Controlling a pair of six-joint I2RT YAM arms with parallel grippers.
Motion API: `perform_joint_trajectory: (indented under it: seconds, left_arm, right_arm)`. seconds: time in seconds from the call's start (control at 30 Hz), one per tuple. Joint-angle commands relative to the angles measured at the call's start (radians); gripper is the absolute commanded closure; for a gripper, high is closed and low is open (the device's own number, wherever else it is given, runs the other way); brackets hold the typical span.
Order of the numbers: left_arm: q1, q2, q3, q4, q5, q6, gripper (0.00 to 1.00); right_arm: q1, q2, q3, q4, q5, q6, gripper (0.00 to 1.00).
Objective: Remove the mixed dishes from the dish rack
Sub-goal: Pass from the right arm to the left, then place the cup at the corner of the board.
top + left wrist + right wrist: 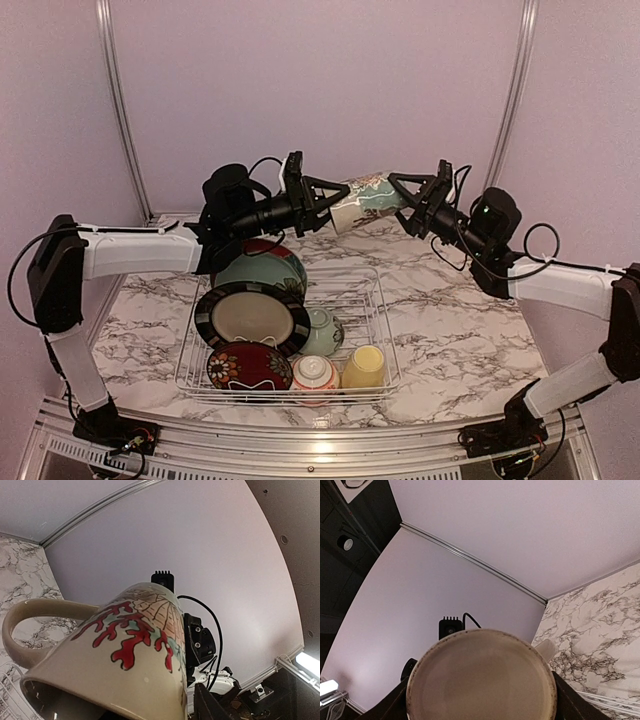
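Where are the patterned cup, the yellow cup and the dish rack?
patterned cup (pixel 362 203): top external view, middle of its side.
yellow cup (pixel 364 368): top external view, its side.
dish rack (pixel 389 340): top external view, right rim wire.

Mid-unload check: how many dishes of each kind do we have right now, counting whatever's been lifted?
Plates: 4 (red, teal-floral, black-rimmed cream, dark red floral)
Bowls: 2 (pale green, red-striped white)
Cups: 2 (yellow cup in the dish rack; patterned cup held aloft)
Total: 8
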Motion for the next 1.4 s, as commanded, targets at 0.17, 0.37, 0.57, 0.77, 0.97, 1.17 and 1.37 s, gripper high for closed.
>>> perform_joint_trajectory:
  seconds: [0.17,0.37,0.57,0.77,0.97,1.17,1.37]
  left_arm:
    - [-0.007,0.054,0.061,0.115,0.029,-0.094,0.77]
    - [-0.007,0.046,0.069,0.067,0.021,-0.072,0.94]
    - [0.001,0.046,0.139,0.019,0.071,-0.038,1.0]
    - [0.025,0.011,0.209,-0.136,0.071,0.07,1.0]
    - [0.052,-0.016,0.2,-0.12,0.074,0.066,1.0]
    - [0.094,-0.084,0.227,-0.248,0.054,0.166,1.0]
    - [0.148,-0.152,0.407,-0.771,-0.095,0.473,1.0]
  right_arm:
    - [0.0,-0.029,0.013,0.136,0.003,-0.007,1.0]
    - [0.0,-0.038,0.009,0.119,0.007,-0.034,0.93]
    - [0.0,-0.071,0.005,0.051,0.033,-0.099,0.46]
    - [0.0,-0.114,0.038,-0.121,0.097,-0.203,0.01]
    - [-0.001,-0.13,0.041,-0.147,0.109,-0.225,0.02]
    - [-0.004,-0.155,0.045,-0.231,0.146,-0.296,0.02]
    - [-0.004,-0.158,0.121,-0.425,0.161,-0.444,0.01]
